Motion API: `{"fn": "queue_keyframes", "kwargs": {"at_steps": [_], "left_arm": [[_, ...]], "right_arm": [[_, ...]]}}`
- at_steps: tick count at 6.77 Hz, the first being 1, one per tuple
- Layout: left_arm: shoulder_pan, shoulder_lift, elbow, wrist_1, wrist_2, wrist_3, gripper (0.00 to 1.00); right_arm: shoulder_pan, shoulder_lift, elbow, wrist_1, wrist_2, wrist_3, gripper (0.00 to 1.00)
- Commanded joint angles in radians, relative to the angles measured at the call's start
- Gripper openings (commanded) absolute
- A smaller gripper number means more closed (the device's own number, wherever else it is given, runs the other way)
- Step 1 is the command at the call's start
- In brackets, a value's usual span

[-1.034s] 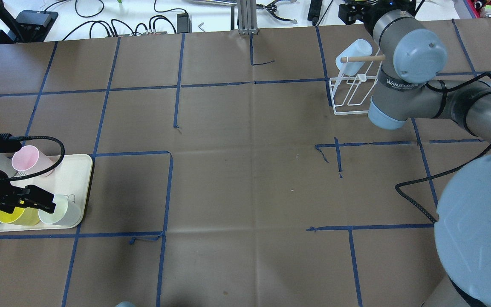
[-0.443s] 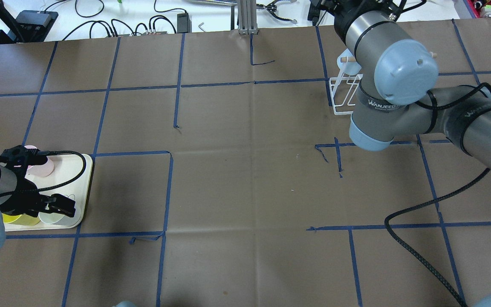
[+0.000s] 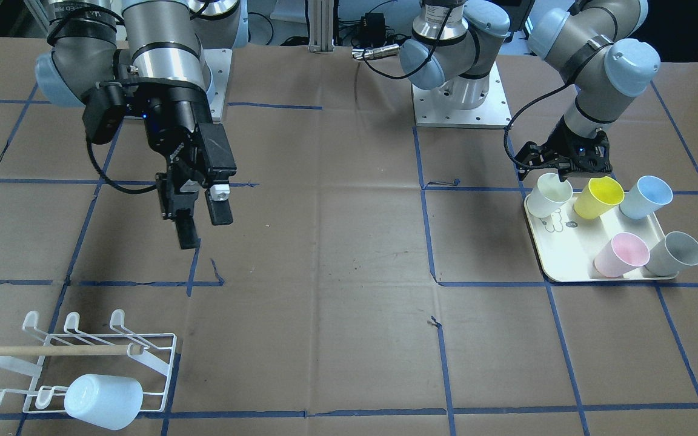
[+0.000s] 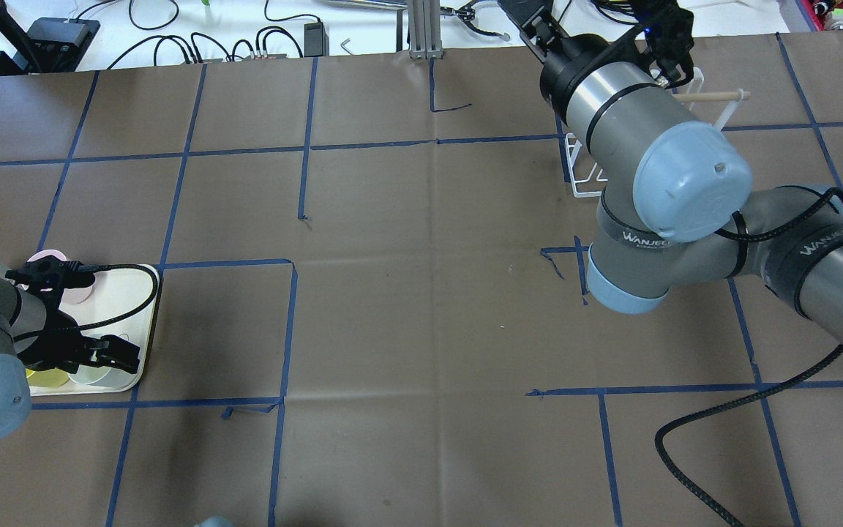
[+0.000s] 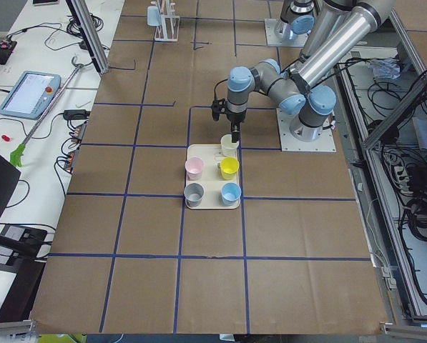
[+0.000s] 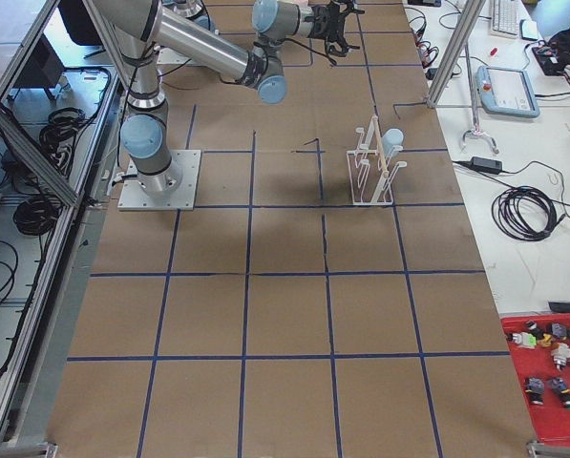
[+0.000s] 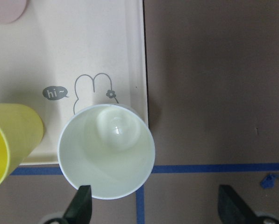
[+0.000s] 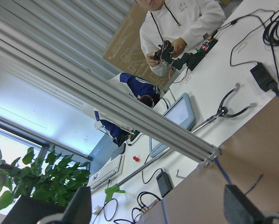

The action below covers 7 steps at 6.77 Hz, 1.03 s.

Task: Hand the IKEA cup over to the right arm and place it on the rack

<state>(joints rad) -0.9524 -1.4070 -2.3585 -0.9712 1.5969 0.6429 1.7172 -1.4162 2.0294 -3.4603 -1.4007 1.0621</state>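
My left gripper (image 3: pixel 558 177) is open and hovers just above a pale white-green cup (image 3: pixel 549 195) at the near corner of the cream tray (image 3: pixel 567 269). In the left wrist view its fingertips (image 7: pixel 83 205) stand wide at the cup's (image 7: pixel 106 151) rim and beyond it, touching nothing. My right gripper (image 3: pixel 203 221) is open and empty, raised over the table away from the white wire rack (image 3: pixel 70 357). One pale blue cup (image 3: pixel 103 393) hangs on the rack. The right arm hides most of the rack (image 4: pixel 586 176) in the overhead view.
On the tray also stand a yellow cup (image 3: pixel 597 198), a blue cup (image 3: pixel 646 197), a pink cup (image 3: pixel 621 254) and a grey cup (image 3: pixel 676 254). Cables and gear lie past the table's far edge (image 4: pixel 246 44). A person shows in the right wrist view (image 8: pixel 176 23).
My right arm has swung away from the rack, leaving the pale blue cup on it. My left arm has lowered over the tray and its gripper sits above the pale cup.
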Motion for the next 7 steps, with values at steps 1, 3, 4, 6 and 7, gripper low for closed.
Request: {"fn": "queue_keyframes", "kwargs": {"at_steps": [1,3,4,6,7], "left_arm": [[-0.002,-0.048,-0.001,0.028,-0.002,0.000,0.94],[-0.008,-0.084,-0.001,0.062,-0.002,-0.002,0.90],[-0.009,-0.084,-0.001,0.060,-0.003,-0.002,0.80],[-0.011,-0.083,-0.001,0.058,-0.002,-0.002,0.13],[-0.011,-0.080,0.002,0.060,-0.003,-0.002,0.00]], "right_arm": [[0.053,-0.023,0.087,-0.020,0.022,0.346,1.00],[0.053,-0.032,0.168,-0.188,0.023,0.548,1.00],[0.053,-0.032,0.175,-0.200,0.023,0.561,1.00],[0.055,-0.017,0.173,-0.185,0.011,0.546,1.00],[0.055,-0.018,0.173,-0.184,0.011,0.546,1.00]]}}
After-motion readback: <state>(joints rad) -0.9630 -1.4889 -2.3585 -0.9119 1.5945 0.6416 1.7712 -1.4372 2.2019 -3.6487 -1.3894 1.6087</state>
